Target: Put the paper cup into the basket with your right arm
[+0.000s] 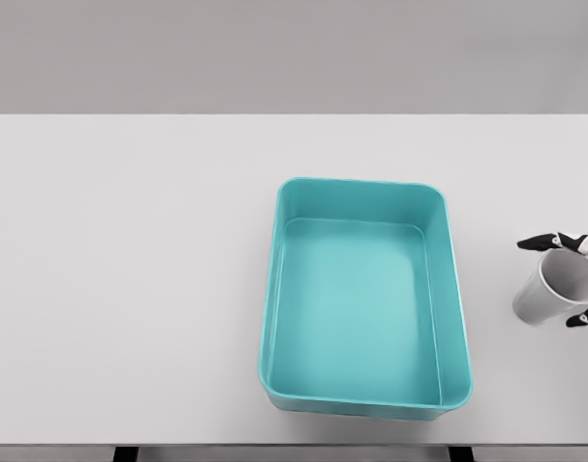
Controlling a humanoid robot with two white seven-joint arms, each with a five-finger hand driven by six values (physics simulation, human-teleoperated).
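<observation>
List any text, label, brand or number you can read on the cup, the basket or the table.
None: no readable text in the head view.
White paper cup, between the right robot hand's fingers: plain.
Teal rectangular plastic basket: unmarked walls and floor.
White table: bare surface, no signs.

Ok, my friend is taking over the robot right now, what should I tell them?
Right robot hand: at the far right edge of the picture, fingers on either side of the paper cup, which is tilted with its mouth toward the hand. Whether the cup is off the table cannot be told.
Left robot hand: not in view.
Basket: teal, in the middle of the table, nothing in it.
Done: cup grasped.
Left: carry the cup left over the basket rim, lower it in and let go.
</observation>
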